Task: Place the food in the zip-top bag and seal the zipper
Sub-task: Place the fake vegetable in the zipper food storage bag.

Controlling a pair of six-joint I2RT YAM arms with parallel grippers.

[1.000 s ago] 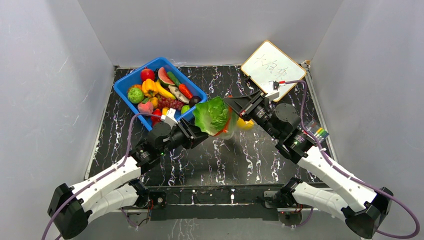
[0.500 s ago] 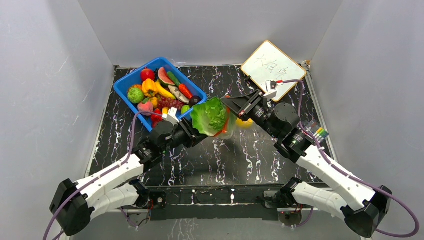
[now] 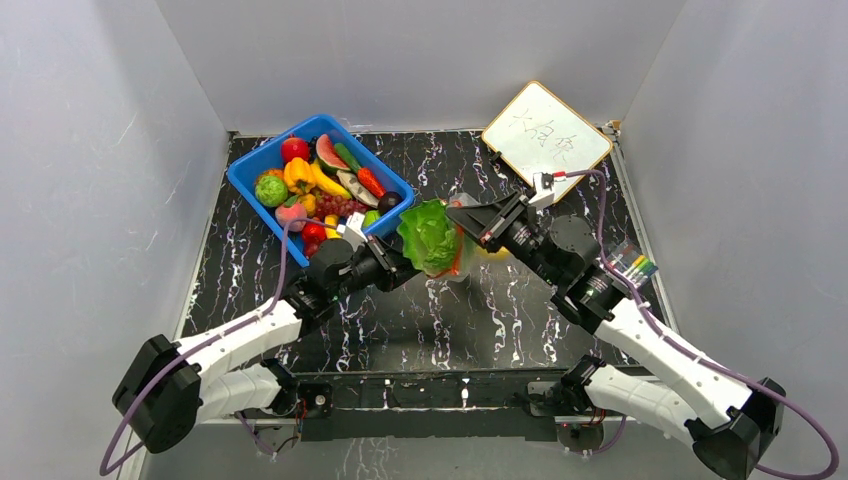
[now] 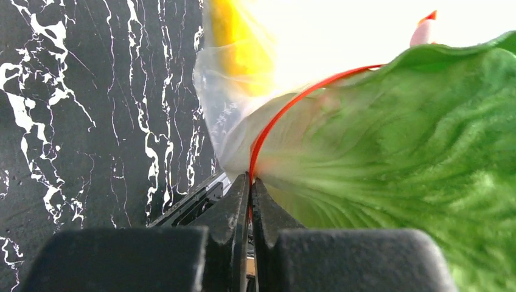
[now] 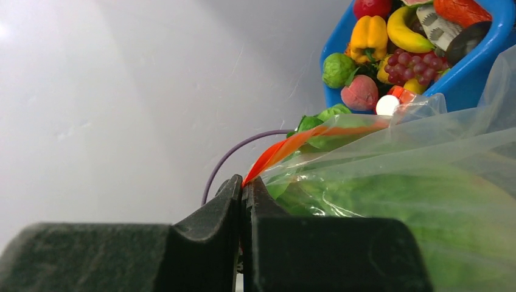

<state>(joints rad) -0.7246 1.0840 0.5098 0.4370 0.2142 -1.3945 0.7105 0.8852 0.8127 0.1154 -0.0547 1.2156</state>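
my left jaws and right jaws are shut tight on the zipper (image 5: 285, 148), which runs between them.

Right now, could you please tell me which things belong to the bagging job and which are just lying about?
Job: zip-top bag, its zipper pinched by left gripper and right gripper, lettuce in its mouth, toy food in blue bin.
Lying about: whiteboard, coloured pens.
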